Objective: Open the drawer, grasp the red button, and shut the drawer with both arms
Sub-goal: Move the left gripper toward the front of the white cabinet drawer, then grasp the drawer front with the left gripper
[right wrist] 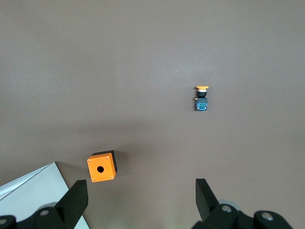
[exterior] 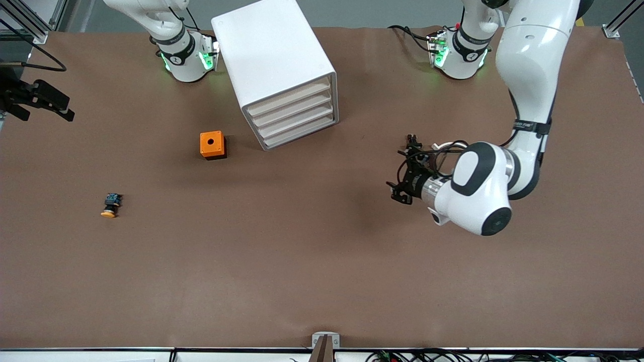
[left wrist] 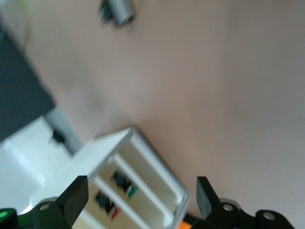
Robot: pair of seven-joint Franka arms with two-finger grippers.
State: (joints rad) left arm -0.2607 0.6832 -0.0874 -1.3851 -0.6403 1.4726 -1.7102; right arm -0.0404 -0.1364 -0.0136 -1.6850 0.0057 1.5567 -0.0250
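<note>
Over the brown table (exterior: 302, 261), toward the left arm's end, the left gripper (exterior: 402, 168) hangs splayed and empty, facing the white plastic four-drawer cabinet (exterior: 274, 60). Drawers all look closed. — mik

yep, right gripper (right wrist: 140, 200) is spread wide too, nothing in it, up over the orange cube with a round hole (exterior: 213, 145) and the yellow-capped black pushbutton (exterior: 110, 205). Red-capped button? One of the dark shapes inside the cabinet, red cap showing. — jo

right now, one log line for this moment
drawers: shut | left pincer: open, over bare table | right pincer: open | red button: seen inside cabinet
</note>
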